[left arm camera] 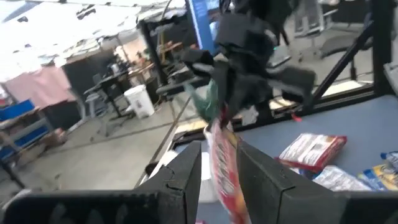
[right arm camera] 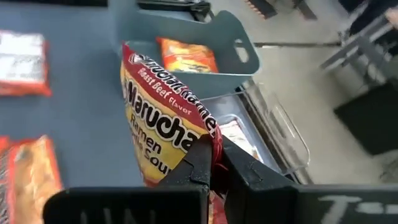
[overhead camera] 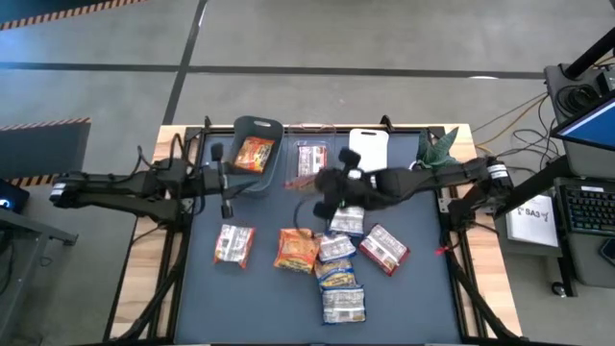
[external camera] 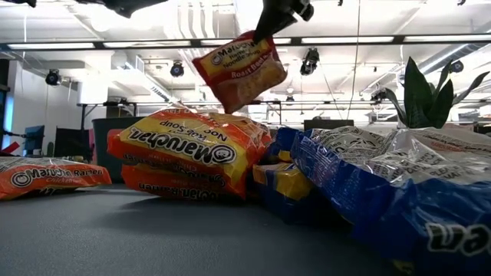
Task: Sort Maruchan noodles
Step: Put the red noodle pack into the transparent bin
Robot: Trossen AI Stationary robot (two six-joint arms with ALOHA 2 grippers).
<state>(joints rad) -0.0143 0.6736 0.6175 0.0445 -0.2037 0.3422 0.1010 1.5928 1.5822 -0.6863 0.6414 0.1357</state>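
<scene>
Red-and-white packet (right arm camera: 163, 130); teal bin (right arm camera: 186, 38); orange packet (external camera: 46, 178)

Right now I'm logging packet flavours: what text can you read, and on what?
"Maruchan Ramen", "Roast Beef Flavor": red packet pinched in the right hand.
"Maruchan", upside down: orange packet on the table.
"Ramen": orange packet lying flat.
Other packets: print unreadable.

One red Maruchan packet (right arm camera: 163, 127) hangs aloft (pinched), other packets (overhead camera: 332, 255) strewn on the mat.

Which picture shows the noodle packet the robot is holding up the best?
The right wrist view: the red packet is in the middle, label readable. The low view shows it hanging; the left wrist view, edge-on; the high view hides it.
</scene>
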